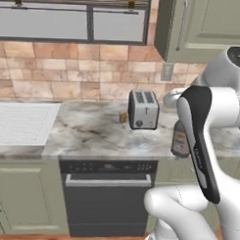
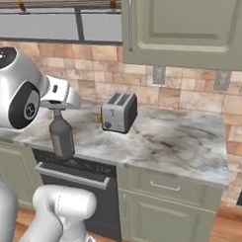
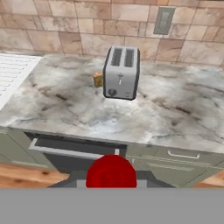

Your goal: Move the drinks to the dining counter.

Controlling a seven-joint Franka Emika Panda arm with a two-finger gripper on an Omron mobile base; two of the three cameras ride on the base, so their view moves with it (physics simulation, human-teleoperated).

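Now hand [image 2: 57, 109] clenched on bottle [image 2: 61, 137] by its neck, red cap [image 3: 111, 171] directly under hand, carton [image 3: 97, 79] far ahead beside toaster [image 3: 121, 72].

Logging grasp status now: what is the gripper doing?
Gripper: shut on the bottle, at its red-capped neck.

- Red cap [image 3: 111, 171] at bottom centre, round, seen from above, right against the camera.
- Marble worktop [image 3: 175, 118] spread across the middle, grey veined.
- Silver toaster [image 3: 121, 72] upright on the worktop, two slots on top, lever and knob on the near face.
- Small orange-yellow carton [image 3: 97, 79] just left of the toaster, partly behind it.
- White ribbed drainer [image 3: 15, 74] at left edge.
- Brick-tile wall [image 3: 65, 26] behind, with an outlet [image 3: 164, 20].
- Dishwasher front [image 3: 74, 151] below the worktop edge, drawer [image 3: 183, 156] beside it.
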